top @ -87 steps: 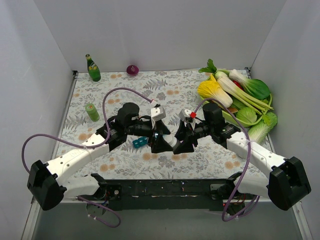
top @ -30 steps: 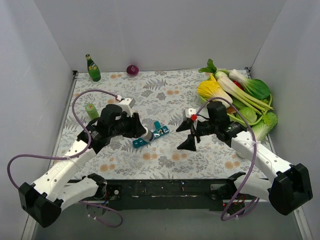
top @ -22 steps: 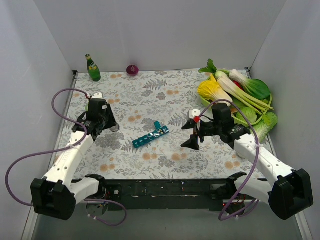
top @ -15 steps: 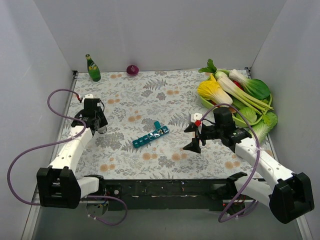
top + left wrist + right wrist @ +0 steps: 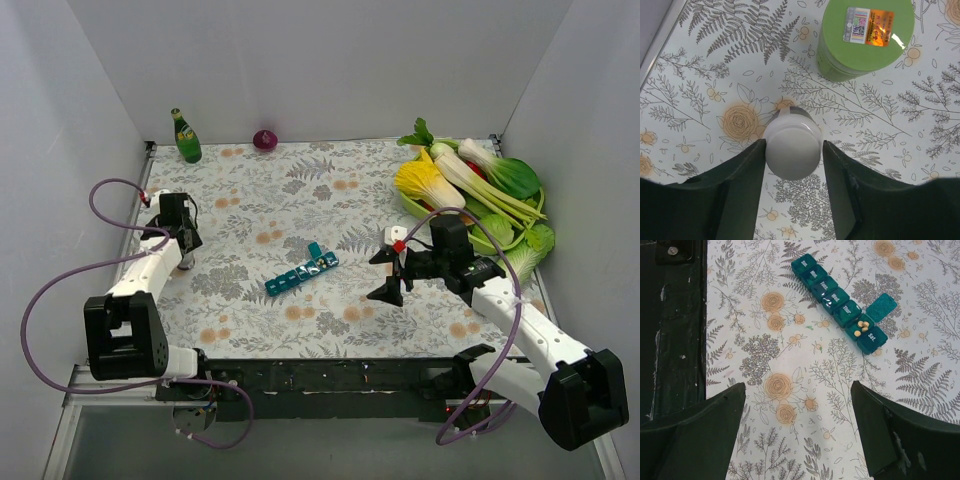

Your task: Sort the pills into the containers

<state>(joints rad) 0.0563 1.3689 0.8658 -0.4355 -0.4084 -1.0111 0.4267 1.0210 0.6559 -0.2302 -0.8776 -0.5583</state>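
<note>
From above, the pill organiser (image 5: 302, 270) lies on the desk (image 5: 300, 190), with the right tool (image 5: 385, 277) just to its right.

At the left wrist, far left of the organiser, the left tool (image 5: 793, 145) opens around a white bottle (image 5: 792, 155) beside a green can (image 5: 865, 37).

At the right wrist, the right tool gapes wide, holding nothing. One organiser compartment stands open with a few pills (image 5: 862, 325) inside, and the other lids look shut. We judge most of the sorting remains.

Left tool (image 5: 792, 160): a capped bottle (image 5: 792, 149) stands on the bench (image 5: 700, 75) between your fingers, with a can (image 5: 865, 37) just beyond it to the right.

Right tool (image 5: 799, 390): the organiser strip (image 5: 837, 302) lies ahead of you, with pills (image 5: 861, 326) in its second compartment from the right end.
</note>
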